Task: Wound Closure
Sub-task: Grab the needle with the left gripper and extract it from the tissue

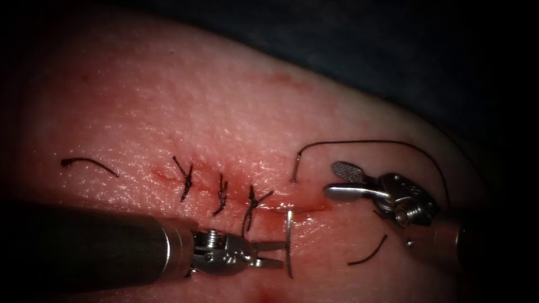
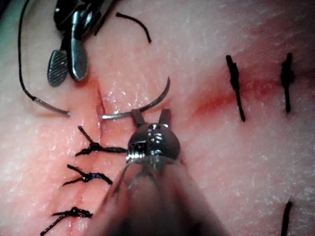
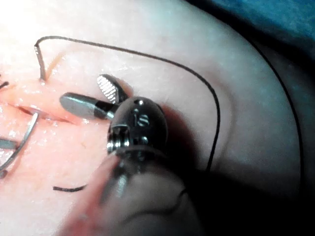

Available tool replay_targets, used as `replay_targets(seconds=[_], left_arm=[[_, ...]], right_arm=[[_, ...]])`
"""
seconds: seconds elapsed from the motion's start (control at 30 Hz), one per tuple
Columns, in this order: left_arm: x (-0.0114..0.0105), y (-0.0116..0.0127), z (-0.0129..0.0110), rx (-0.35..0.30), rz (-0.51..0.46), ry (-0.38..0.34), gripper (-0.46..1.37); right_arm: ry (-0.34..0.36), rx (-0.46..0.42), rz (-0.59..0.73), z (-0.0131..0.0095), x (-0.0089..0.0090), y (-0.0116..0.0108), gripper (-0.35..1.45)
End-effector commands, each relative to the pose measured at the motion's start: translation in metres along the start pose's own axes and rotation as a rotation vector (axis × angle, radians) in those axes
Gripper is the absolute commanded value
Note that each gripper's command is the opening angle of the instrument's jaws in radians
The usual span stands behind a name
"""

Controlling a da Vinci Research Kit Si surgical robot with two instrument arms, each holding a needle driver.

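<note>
The curved needle (image 1: 289, 247) sits in the tissue (image 1: 236, 118) at the right end of the cut (image 1: 303, 207). Its long pointed part stands out below the cut. Its tail shows above the cut, where the dark thread (image 1: 365, 141) leaves it and arcs to the right. My left tool (image 1: 279, 253) is open, its jaw tips right at the exposed needle (image 2: 142, 108) without closing on it. My right tool (image 1: 338, 180) is open just right of the cut's end and holds nothing. It is also seen close up (image 3: 88, 93) beside the thread (image 3: 147, 56).
Three knotted stitches (image 1: 222, 193) close the cut left of the needle. Cut ends of thread lie loose at far left (image 1: 90, 164) and under the right tool (image 1: 368, 255). Red fluid lines the cut. The tissue's edge runs along the upper right.
</note>
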Motion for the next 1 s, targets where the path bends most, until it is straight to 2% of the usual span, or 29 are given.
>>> replay_targets(seconds=[0.03,0.07,0.23,0.27,0.4,0.73,0.8,0.87,0.93,0.97,1.0], left_arm=[[-0.0001,0.0,0.0,-0.001,0.003,0.004,0.62],[-0.0001,0.0,0.0,-0.001,0.004,0.004,0.65],[0.0,-0.0001,0.0002,-0.006,0.008,0.009,1.02],[0.0001,-0.0001,0.0002,-0.006,0.008,0.009,1.04],[0.0003,-0.0002,0.0006,-0.004,0.009,0.014,1.03],[0.001,-0.0003,0.0022,0.0,0.024,0.056,0.82],[0.0011,-0.0004,0.0023,0.004,0.024,0.064,0.69],[0.0012,-0.0006,0.0023,0.012,0.022,0.077,0.44],[0.0013,-0.0011,0.0024,0.024,0.019,0.098,-0.14],[0.0013,-0.0012,0.0024,0.026,0.019,0.104,-0.32],[0.0014,-0.0013,0.0024,0.027,0.019,0.107,-0.35]], right_arm=[[-0.003,0.004,-0.003,0.0,-0.0001,0.0001,0.87],[-0.002,0.004,-0.003,0.0,-0.0001,0.0001,0.87],[-0.003,0.004,-0.003,0.0,-0.0002,0.0001,0.83],[-0.003,0.004,-0.003,0.0,-0.0002,0.0001,0.82],[-0.003,0.005,-0.004,0.0,-0.0002,0.0001,0.8],[-0.003,0.005,-0.004,0.0,-0.0003,0.0,0.77],[-0.003,0.005,-0.004,0.0,-0.0003,0.0,0.76],[-0.003,0.005,-0.004,0.0,-0.0003,0.0,0.76],[-0.003,0.005,-0.004,0.0,-0.0003,0.0,0.75],[-0.003,0.005,-0.004,0.0,-0.0003,0.0,0.75],[-0.003,0.005,-0.004,0.0,-0.0003,0.0,0.75]])
